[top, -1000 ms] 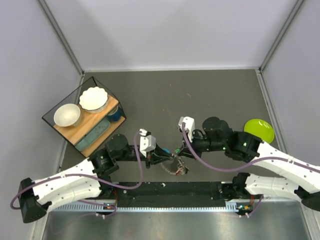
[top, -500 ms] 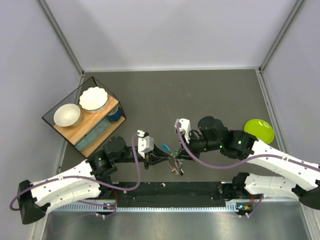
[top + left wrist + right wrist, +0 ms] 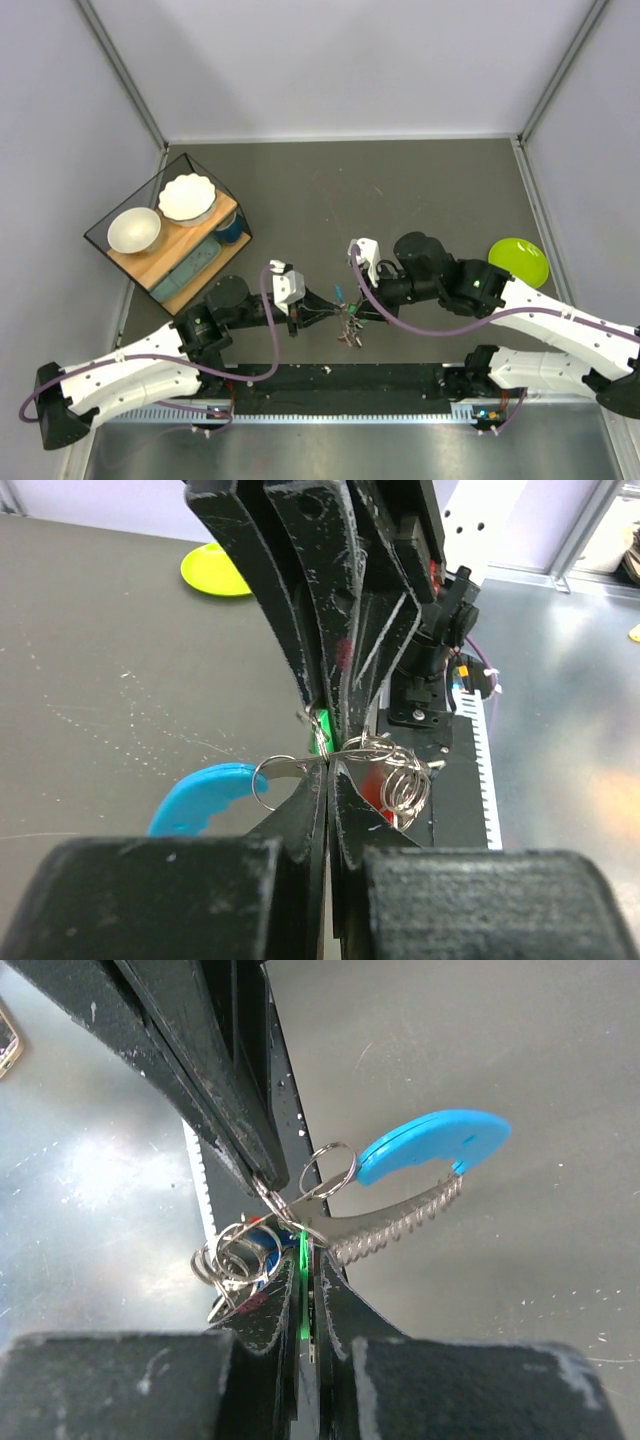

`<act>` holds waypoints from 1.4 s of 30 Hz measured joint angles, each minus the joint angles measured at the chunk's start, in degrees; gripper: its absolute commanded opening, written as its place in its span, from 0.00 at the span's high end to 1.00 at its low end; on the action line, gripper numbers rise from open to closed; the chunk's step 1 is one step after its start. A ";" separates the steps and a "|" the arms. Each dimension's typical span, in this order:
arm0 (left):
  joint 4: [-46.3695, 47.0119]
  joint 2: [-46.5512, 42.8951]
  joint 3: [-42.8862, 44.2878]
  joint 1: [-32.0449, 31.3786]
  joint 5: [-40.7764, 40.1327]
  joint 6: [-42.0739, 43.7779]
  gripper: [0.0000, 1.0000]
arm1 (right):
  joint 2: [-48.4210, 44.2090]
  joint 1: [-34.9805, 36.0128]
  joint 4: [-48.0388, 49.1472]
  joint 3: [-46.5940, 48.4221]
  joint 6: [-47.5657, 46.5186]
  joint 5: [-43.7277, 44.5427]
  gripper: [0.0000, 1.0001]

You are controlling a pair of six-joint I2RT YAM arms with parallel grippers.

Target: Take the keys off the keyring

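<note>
Silver wire of the keyring (image 3: pixel 403 780) is pinched in the closed tips of the left gripper (image 3: pixel 328 768), and directly opposite, tip to tip, the right gripper (image 3: pixel 305 1248) is closed on a green-headed one of the keys (image 3: pixel 303 1268). Over the last second the two grippers have shifted slightly left together, and the bunch hangs slack just below their tips, the cyan tag (image 3: pixel 432 1146) off to one side. No key looks free yet, so I judge the unthreading barely begun.
</note>
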 measured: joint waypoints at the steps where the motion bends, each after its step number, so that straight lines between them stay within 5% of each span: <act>1: 0.13 -0.35 -0.20 0.00 -0.63 -0.09 1.00 | 0.00 0.00 0.00 0.00 0.00 -0.07 1.00; 7: 1.33 -1.62 -0.39 0.00 -3.39 -0.76 1.00 | 0.00 0.00 0.15 -0.48 0.02 -0.31 0.99; 11: 2.34 -1.44 -0.74 -0.02 -3.58 -1.55 1.00 | 0.00 0.02 0.20 -0.48 0.13 0.13 0.88; 17: 3.43 -0.48 -1.01 0.00 -3.39 -1.77 1.00 | -0.50 0.00 0.17 -0.48 0.59 2.67 0.91; 30: 4.39 -0.52 -1.22 0.00 -2.03 -1.77 1.00 | -12.02 0.00 3.67 -2.16 1.53 11.08 0.76; 42: 6.54 -0.61 -1.53 0.00 0.52 -1.68 1.00 | -15.74 0.02 15.74 -12.02 0.00 3.93 0.68</act>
